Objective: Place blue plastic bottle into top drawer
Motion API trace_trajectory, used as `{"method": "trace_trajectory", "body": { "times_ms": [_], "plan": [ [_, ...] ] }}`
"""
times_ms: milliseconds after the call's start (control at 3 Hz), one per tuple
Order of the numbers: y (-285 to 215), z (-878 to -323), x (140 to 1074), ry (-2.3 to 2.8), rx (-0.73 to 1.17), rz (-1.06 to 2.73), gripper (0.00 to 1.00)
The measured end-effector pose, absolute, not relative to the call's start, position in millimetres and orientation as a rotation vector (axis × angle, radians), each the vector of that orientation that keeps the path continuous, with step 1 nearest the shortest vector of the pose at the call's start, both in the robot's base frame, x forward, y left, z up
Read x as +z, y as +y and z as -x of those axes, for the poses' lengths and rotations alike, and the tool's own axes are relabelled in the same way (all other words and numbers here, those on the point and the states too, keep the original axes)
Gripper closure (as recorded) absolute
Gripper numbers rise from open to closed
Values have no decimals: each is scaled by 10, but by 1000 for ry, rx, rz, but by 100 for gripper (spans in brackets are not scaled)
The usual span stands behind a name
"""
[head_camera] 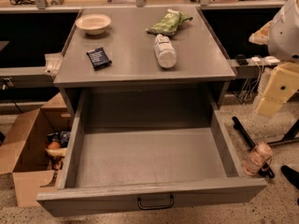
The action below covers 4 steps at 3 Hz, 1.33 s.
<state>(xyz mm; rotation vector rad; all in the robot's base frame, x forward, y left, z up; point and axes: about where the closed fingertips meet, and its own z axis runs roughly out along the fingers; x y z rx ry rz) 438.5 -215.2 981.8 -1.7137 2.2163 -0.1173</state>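
The blue plastic bottle (pixel 164 51), pale with a whitish label, lies on its side on top of the grey cabinet (pixel 140 71), right of centre. The top drawer (pixel 152 200) is pulled fully out below it and shows a bare grey floor. Its dark handle (pixel 155 203) is centred on the front. My arm comes in at the right edge, and the cream gripper (pixel 267 105) hangs beside the cabinet's right side. It is well to the right of the bottle, higher than it, and apart from it.
On the cabinet top are a green crinkled bag (pixel 168 22) just behind the bottle, a beige bowl (pixel 93 23) at back left and a dark packet (pixel 98 58). A pinkish clear bottle (pixel 258 157) lies on the floor by black legs (pixel 247 136). An open cardboard box (pixel 28 157) stands at the left.
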Motion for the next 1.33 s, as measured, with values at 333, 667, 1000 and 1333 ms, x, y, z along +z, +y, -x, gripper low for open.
{"method": "trace_trajectory", "body": {
  "times_ms": [333,667,1000,1333],
  "plan": [
    [-2100,-4489,9800,2243,-91,1646,0],
    [-2100,-4489,9800,2243,-91,1646,0],
    [-2089,-4651,9837,2197,-67,1562,0],
    [-2001,-5167,9846,2180,20,1411,0]
  ]
}}
